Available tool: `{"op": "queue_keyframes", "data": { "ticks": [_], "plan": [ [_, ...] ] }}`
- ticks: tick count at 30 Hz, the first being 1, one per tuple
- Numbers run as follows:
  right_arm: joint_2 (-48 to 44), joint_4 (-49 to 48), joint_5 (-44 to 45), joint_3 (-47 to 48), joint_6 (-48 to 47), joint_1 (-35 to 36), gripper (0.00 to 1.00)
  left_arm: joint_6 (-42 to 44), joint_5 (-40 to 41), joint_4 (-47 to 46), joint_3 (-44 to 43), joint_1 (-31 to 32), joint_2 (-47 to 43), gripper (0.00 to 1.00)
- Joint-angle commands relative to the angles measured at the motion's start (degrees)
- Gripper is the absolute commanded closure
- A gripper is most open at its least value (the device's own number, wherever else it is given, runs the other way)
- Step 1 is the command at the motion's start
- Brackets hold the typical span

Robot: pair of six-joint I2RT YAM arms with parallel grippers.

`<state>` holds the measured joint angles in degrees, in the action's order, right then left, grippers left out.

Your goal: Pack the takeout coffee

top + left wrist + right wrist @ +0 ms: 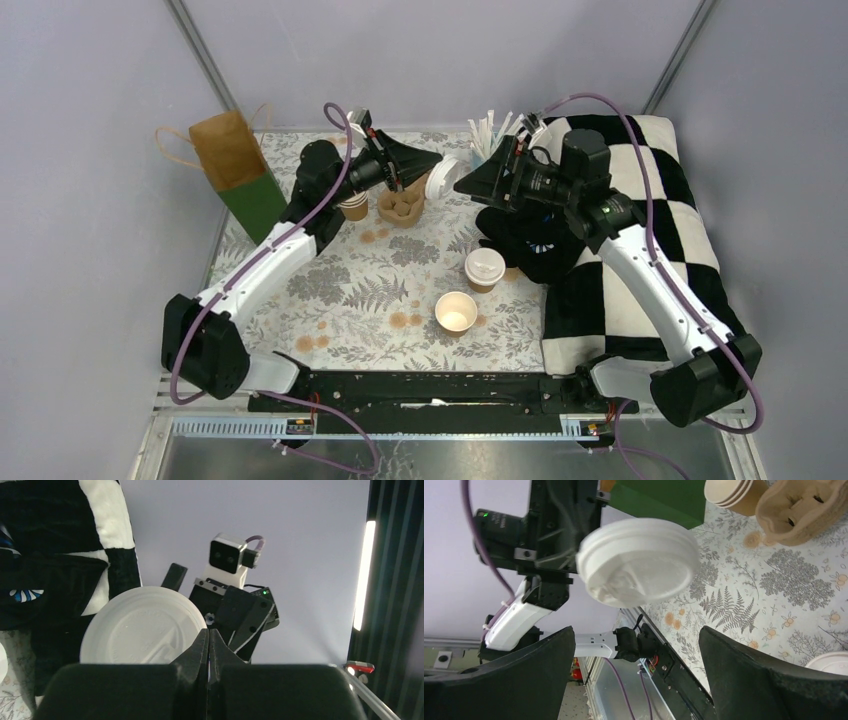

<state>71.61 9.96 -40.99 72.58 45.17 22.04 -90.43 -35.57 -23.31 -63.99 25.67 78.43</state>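
Faintly, raised lettering rings the white lid [142, 632], too soft to read. The left hand [208, 636] is pressed together on that lid's rim, holding it in the air above the desk [340, 290], right in front of the right hand [636, 632], whose fingers are spread wide and grip nothing. Two tan paper cups stand near mid-desk: the lidded cup [485, 268] and, just beside it, the open cup [456, 312], cream inside.

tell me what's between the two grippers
A white lid, pinched at its rim by the left gripper, hangs right in front of the open right gripper. The right wrist view shows it best.
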Motion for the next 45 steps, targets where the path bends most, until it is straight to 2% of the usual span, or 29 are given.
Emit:
{"op": "queue_keyframes", "data": {
  "ticks": [1,5,11,20,32,36,45],
  "plan": [
    [-1.2,-6.9,2.0,-3.0,3.7,1.0,0.00,-1.5,3.5,0.2,-0.2,0.8,-3.2,1.00],
    [-1.7,-15.0,1.1,-7.3,7.4,1.4,0.00,-1.9,4.6,1.0,0.3,1.8,-3.0,1.00],
    [-0.7,-22.2,0.4,-9.3,9.7,2.4,0.00,-1.9,4.2,1.1,-0.6,2.8,-1.7,1.00],
    [0.1,-25.9,1.1,-10.1,11.2,2.6,0.00,-2.0,3.8,0.5,-1.4,3.4,-1.0,1.00],
    [-0.4,-23.1,2.9,-10.5,10.5,2.7,0.00,-1.7,3.8,0.9,-1.8,4.0,-1.4,1.00],
    [-0.9,-19.2,3.8,-9.6,8.4,2.9,0.00,-1.2,3.9,1.5,-1.9,4.0,-1.6,1.00],
    [-1.5,-19.9,4.2,-10.5,9.2,2.9,0.00,-0.8,3.9,2.1,-2.3,4.2,-1.7,1.00]
  ]
}}
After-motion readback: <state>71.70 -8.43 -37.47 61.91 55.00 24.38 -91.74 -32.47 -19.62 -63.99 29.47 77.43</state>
